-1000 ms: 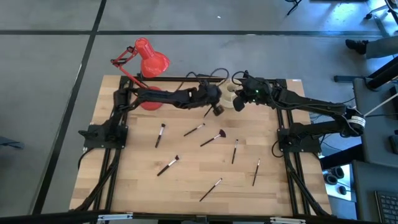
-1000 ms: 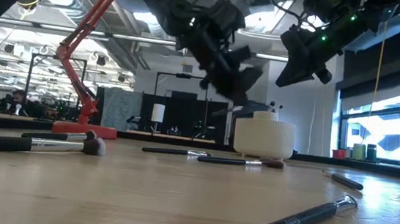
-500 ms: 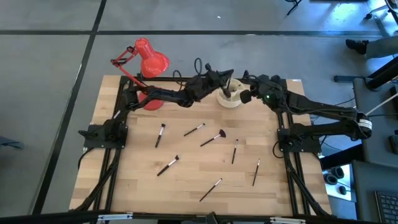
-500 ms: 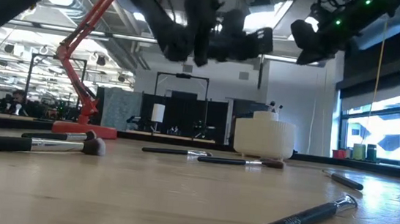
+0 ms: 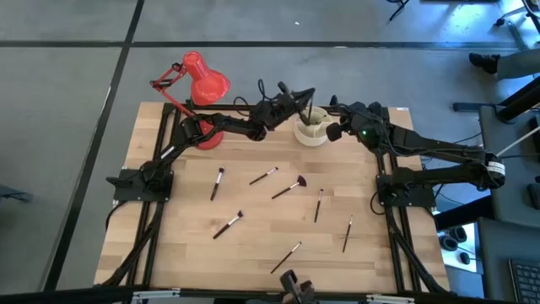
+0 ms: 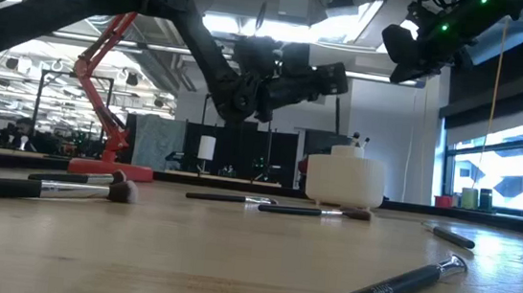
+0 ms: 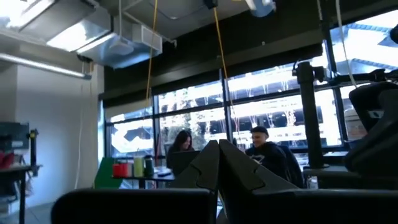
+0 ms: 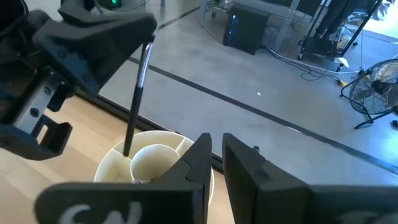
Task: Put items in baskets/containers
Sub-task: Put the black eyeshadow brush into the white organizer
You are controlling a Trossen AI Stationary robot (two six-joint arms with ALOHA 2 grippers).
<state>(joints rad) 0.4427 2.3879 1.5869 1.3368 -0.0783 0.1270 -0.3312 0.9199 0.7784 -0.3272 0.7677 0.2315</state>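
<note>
left gripper (image 5: 305, 95) above cup, fingers clamped on brush (image 8: 137, 93), its tip above cup — seen only from right wrist | right gripper (image 5: 333, 132) slightly open, empty, right of cup | cup (image 5: 310, 129) at table's far edge | seven brushes (image 5: 288, 187) loose on table

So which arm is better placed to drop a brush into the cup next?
Left. The left gripper holds a brush upright, lower end above the cup. The right gripper is beside the cup, without a brush.
</note>
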